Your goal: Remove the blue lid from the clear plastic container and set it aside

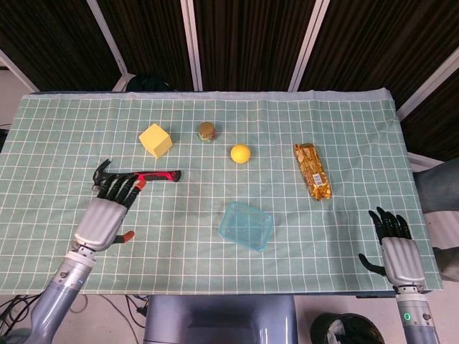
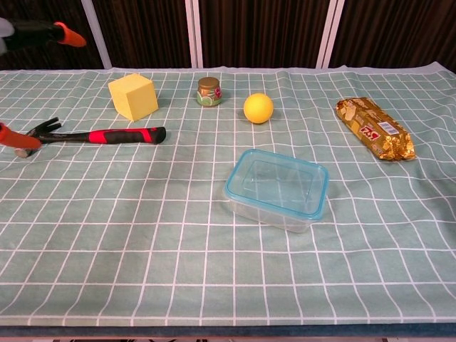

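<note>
A clear plastic container (image 2: 276, 189), its blue lid (image 2: 277, 181) in place, sits near the middle of the tabletop (image 1: 215, 272) toward the front edge, as the left hand (image 1: 107, 210) hovers with fingers spread and empty beside a red-and-black hammer (image 1: 136, 175) near the left edge. The right hand (image 1: 396, 247) rests released at the front right corner. A gold snack packet (image 2: 375, 129) with a red logo too small to read lies toward the right edge; a yellow cube (image 2: 132, 96), small labelled jar (image 2: 208, 91) and yellow ball (image 2: 258, 107) line the back.
</note>
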{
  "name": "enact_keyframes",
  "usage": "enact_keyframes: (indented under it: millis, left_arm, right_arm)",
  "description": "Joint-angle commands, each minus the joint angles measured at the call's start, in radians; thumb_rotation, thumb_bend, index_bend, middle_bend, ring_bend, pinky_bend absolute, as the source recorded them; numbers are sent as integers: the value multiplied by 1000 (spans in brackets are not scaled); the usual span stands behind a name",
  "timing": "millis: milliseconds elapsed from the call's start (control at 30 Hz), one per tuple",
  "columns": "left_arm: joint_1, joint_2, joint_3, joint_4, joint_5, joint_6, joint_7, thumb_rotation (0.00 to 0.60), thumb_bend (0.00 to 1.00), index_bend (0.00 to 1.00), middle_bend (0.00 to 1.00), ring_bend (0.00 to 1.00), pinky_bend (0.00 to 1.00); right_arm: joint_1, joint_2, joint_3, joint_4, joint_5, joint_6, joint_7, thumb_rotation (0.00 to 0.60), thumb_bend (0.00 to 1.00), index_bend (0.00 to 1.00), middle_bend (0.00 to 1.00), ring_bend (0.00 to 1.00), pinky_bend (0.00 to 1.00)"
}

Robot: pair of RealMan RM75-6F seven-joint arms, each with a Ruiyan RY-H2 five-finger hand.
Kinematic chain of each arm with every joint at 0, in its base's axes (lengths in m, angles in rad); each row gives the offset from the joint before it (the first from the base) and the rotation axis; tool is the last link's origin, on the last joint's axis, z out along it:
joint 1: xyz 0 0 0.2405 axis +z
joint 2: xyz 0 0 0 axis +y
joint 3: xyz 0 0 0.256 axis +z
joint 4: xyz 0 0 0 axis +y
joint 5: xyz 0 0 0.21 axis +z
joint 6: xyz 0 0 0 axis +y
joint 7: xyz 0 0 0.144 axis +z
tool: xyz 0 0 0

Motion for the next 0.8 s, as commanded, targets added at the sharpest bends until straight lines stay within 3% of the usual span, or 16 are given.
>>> enact_keyframes:
  millis: [33,300,500,800]
  left_arm:
    - [-83,-79,-44,0,-85,-74,92,600,1,0,0,0,38]
    - [-253,-282,-99,36,-322,-161,273,600,0,0,0,0,38]
    - [-400,-440,-204,92,-545,-156,354,600,0,0,0,0,38]
    - [-565,-541,-282,184,-860,-90,483,600,0,0,0,0,37]
  right_arm:
    - [1,-2,3,1,4,-3,-1,600,341,0,0,0,0]
    - [1,-5,11,-3,28,-13,0,600,340,0,0,0,0]
    - [4,-9,14,-3,37,-24,6,600,341,0,0,0,0]
    - [8,-11,21,-1,52,-37,26,600,341,0,0,0,0]
